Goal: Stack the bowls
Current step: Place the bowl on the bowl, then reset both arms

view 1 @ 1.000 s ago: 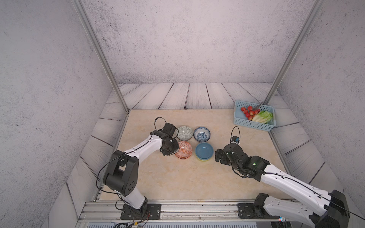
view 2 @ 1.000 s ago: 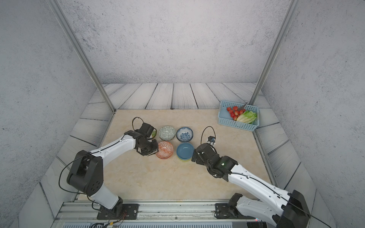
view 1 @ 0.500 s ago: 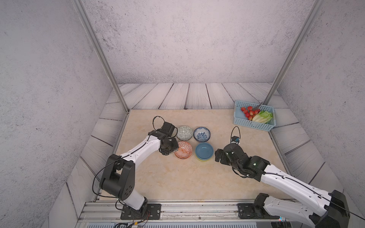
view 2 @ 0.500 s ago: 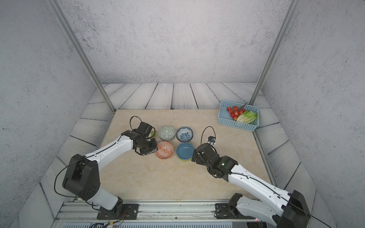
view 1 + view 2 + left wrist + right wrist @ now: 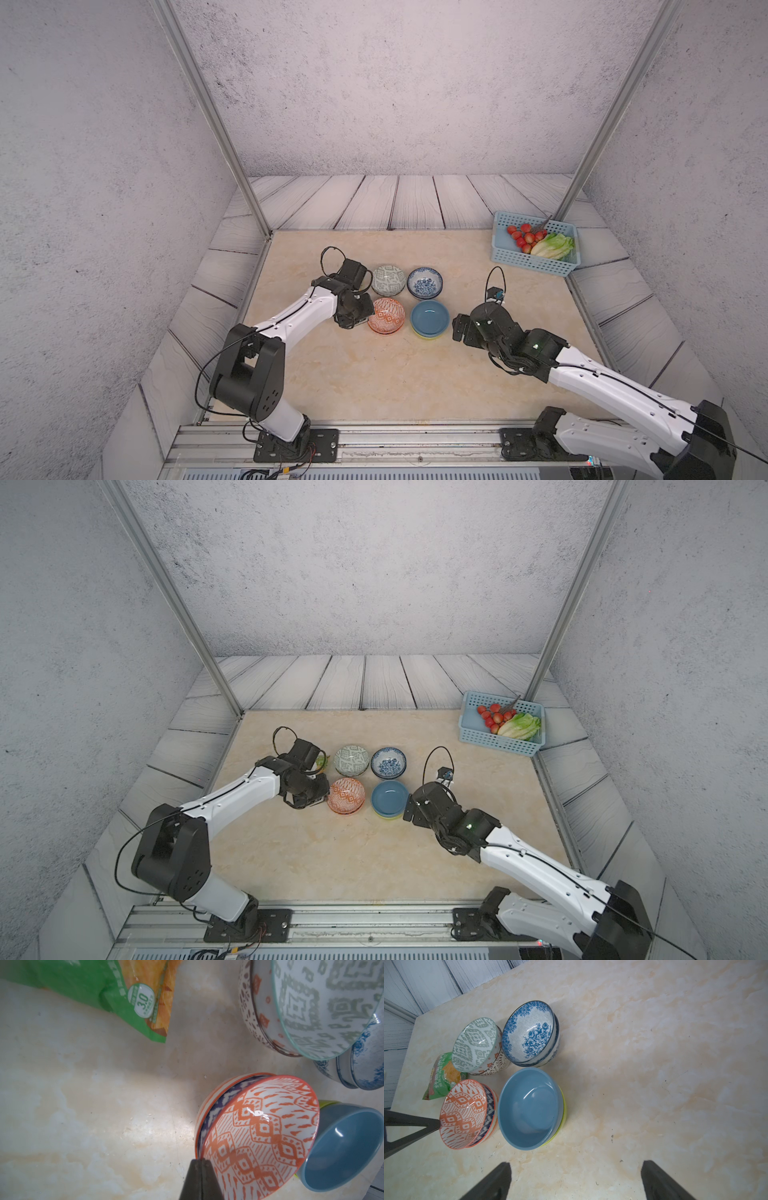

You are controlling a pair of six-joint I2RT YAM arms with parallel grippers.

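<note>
Snack pkt (image 5: 83, 985) cut off at edge, lime bowl (image 5: 564, 1109) mostly hidden.

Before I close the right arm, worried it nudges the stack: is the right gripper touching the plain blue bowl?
Apart. The right wrist view shows bare tabletop between the open right gripper and the blue bowl.

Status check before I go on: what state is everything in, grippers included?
left gripper: shut, tips at rim of orange bowl.
right gripper: open, empty.
orange bowl: tilted, nested in second orange bowl.
blue bowl: nested in lime bowl.
grey-green bowl: nested in dark-patterned bowl.
blue-floral bowl: nested in second blue-floral bowl.
basket: holds tomatoes, lettuce.
</note>
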